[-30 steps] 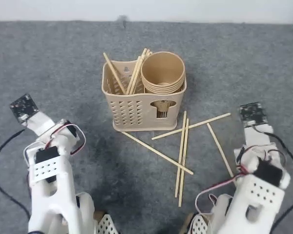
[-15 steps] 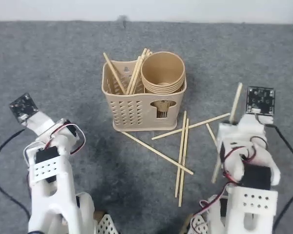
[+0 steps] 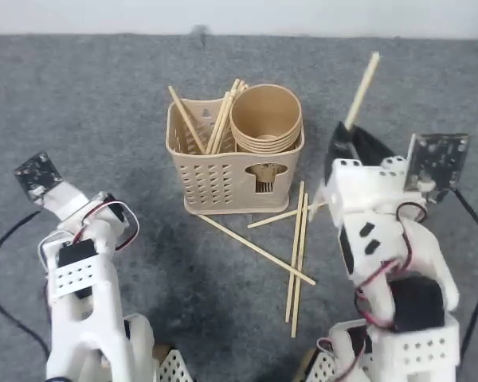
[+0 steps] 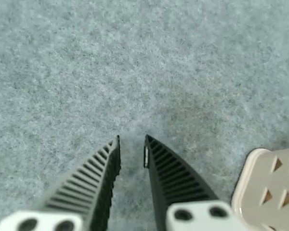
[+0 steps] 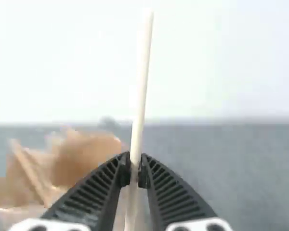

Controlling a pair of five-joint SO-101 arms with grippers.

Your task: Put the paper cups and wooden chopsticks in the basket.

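The right arm [image 3: 386, 263] has swung up from the near right corner of the carpet and in toward the middle, and the chopstick already in its jaws has come up with it; the left arm [image 3: 80, 267] has not stirred.

I'd say the step in hand is carrying one wooden chopstick to the basket [image 3: 215, 187], which stands on the grey carpet [image 3: 103, 103] about midway across and toward the far edge. The stacked paper cups [image 3: 265, 119] already sit in its right half, and a bunch of chopsticks [image 3: 221, 119] leans in its left half. Several loose chopsticks [image 3: 299, 255] lie crossed on the carpet just in front of it, so the job looks well short of finished.

The right gripper [image 5: 134, 163] is pinched tight on the held chopstick [image 5: 142, 72], which points up and away just beside the basket's right wall. Next, I reckon, it must tip over the rim and let go, clear of the cups.

The left gripper [image 4: 131, 144] hangs over bare carpet; its jaws are a narrow slit apart and hold nothing.
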